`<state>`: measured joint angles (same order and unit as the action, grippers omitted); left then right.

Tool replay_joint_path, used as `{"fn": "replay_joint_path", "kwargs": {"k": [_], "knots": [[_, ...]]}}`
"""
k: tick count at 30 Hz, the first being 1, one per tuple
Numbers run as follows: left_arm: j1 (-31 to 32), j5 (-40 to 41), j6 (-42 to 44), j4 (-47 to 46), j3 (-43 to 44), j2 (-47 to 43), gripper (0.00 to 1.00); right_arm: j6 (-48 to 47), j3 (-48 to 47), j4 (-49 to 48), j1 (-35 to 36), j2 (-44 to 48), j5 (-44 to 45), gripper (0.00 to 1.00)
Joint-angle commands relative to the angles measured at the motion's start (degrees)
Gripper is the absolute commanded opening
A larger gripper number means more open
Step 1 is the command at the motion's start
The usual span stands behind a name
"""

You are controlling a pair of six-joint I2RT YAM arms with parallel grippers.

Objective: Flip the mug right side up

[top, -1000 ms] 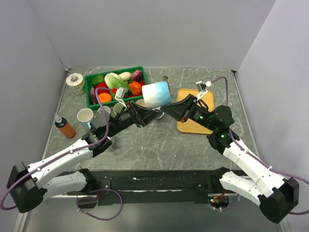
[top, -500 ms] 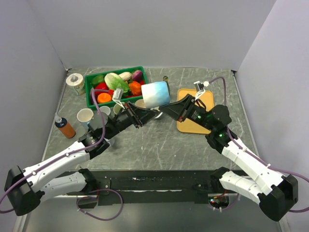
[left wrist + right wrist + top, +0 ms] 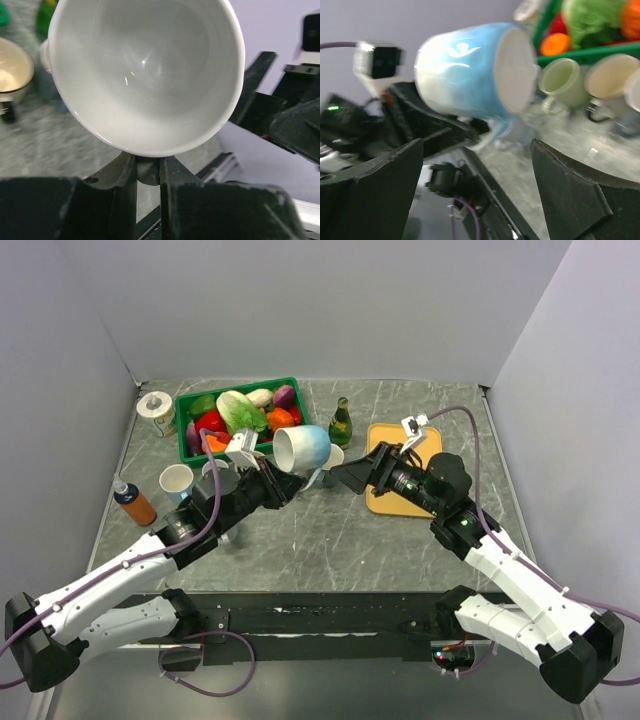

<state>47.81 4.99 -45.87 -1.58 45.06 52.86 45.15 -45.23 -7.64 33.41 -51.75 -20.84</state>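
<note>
The mug [image 3: 300,448], white fading to blue, hangs above the table on its side, its mouth turned to the lower left. My left gripper [image 3: 283,483] is shut on the mug's handle from below. In the left wrist view the mug's white inside [image 3: 145,70] fills the top, and the left gripper [image 3: 148,167] pinches the handle between its fingers. My right gripper [image 3: 345,476] stands open just right of the mug, apart from it. The right wrist view shows the mug [image 3: 470,80] past the wide-open right gripper [image 3: 476,185], nothing between its fingers.
A green crate [image 3: 181,425] of vegetables stands at the back left, a green bottle [image 3: 341,423] beside it. An orange tray [image 3: 383,432] lies under the right arm. A white cup [image 3: 176,481], an orange sauce bottle [image 3: 133,504], a tape roll [image 3: 154,405] and small cups [image 3: 333,455] stand around.
My right gripper has let go of the mug and opened wide. The mug, now held only by the left gripper, has tilted and shifted left, uncovering the green bottle.
</note>
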Motion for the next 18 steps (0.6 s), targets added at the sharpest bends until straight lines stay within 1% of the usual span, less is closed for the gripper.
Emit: {"fn": "replay_joint_path", "kwargs": {"k": [1, 4, 5, 9, 12, 14, 16, 18], "knots": [[-0.09, 6.51, 5.70, 8.66, 9.16, -2.06, 0.01, -5.94, -4.25, 13.41, 0.17, 3.31, 10.98, 0.95], [-0.09, 8.18, 7.10, 15.45, 11.79, -1.10, 0.01, -7.87, -6.09, 19.21, 0.17, 3.58, 15.64, 0.97], [-0.09, 8.36, 7.72, 20.26, 12.50, -0.31, 0.01, -8.23, -6.79, 20.11, 0.17, 3.50, 16.70, 0.97], [0.00, 11.26, 7.20, 32.15, 16.28, 2.33, 0.01, -10.16, -7.33, 21.79, 0.08, 3.58, 19.26, 0.98], [0.18, 12.85, 6.32, 37.42, 16.47, 3.47, 0.01, -10.34, -7.24, 21.97, -0.01, 3.58, 20.49, 0.98], [0.35, 13.02, 5.26, 39.28, 16.20, 4.18, 0.01, -10.25, -7.59, 22.31, -0.18, 3.15, 20.75, 0.98], [0.53, 13.46, 3.95, 41.74, 15.33, 5.05, 0.01, -10.43, -7.76, 22.58, -0.27, 2.88, 20.75, 0.98], [0.70, 15.65, 2.63, 44.02, 13.75, 5.76, 0.01, -10.52, -7.85, 22.93, -0.27, 3.05, 20.75, 0.98]]}}
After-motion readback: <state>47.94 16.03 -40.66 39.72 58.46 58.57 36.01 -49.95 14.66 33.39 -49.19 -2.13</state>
